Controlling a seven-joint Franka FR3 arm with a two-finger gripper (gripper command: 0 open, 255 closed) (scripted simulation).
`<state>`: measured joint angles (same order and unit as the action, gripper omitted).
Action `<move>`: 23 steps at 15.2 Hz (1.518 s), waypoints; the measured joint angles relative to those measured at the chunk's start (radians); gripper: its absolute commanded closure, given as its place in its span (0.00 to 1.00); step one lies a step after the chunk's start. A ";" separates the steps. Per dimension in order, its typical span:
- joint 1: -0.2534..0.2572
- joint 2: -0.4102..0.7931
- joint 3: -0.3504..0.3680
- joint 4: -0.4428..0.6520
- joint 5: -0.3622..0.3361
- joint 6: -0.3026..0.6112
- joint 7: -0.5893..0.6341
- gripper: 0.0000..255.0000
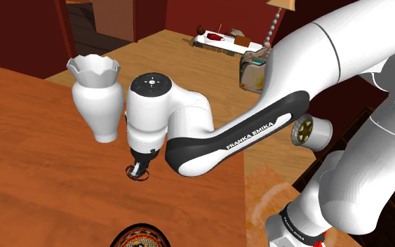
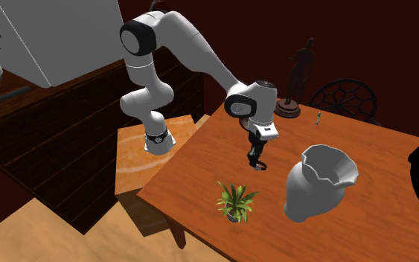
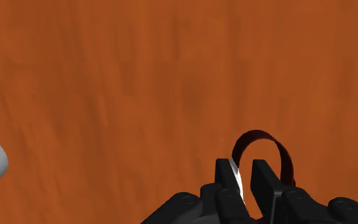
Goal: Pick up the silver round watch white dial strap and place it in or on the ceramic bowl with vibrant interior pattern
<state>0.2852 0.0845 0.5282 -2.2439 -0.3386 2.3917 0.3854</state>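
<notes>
Jaws stood nearly closed, clasping one watch (image 3: 259, 134): thin white dial, dark-red looped strap. One smooth orange-brown bench (image 3: 139, 76), one white scallop-rimmed vase (image 1: 97, 98), one patterned round bowl (image 1: 138, 238).

This was a furnished room in a home, a living or dining room by its look. A polished wooden counter (image 2: 379, 186) carried household ornaments: a white scallop-rimmed vase (image 2: 318, 182), a small potted plant (image 2: 235, 201), a dark figurine (image 2: 301, 71) on a round base and a patterned bowl (image 1: 141, 238). A chair (image 2: 347, 100) with an ornate round back stood at the counter's far edge, and around the counter were dark red walls (image 1: 210, 10), a wooden floor (image 1: 154, 42) and a low white table (image 1: 225, 40) set with small things.
</notes>
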 measured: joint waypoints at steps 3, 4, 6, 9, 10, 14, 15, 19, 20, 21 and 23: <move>0.000 0.000 0.000 0.000 0.000 0.000 0.000 1.00; 0.000 0.000 0.000 0.000 0.000 0.000 0.000 1.00; 0.000 0.000 0.000 0.000 0.000 0.000 0.000 1.00; -0.002 -0.013 0.002 0.005 0.014 -0.014 -0.013 1.00; -0.002 -0.018 0.003 0.011 0.021 -0.023 -0.019 1.00; -0.004 -0.059 0.006 0.024 0.063 -0.066 -0.054 1.00; -0.005 -0.067 0.006 0.031 0.071 -0.078 -0.063 1.00; -0.004 -0.096 0.008 0.057 0.102 -0.126 -0.089 1.00; -0.004 -0.102 0.008 0.066 0.109 -0.139 -0.095 1.00; -0.004 -0.109 0.007 0.071 0.116 -0.151 -0.102 1.00; -0.005 -0.123 0.006 0.082 0.128 -0.171 -0.115 1.00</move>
<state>0.2805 -0.0381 0.5340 -2.1618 -0.2107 2.2208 0.2706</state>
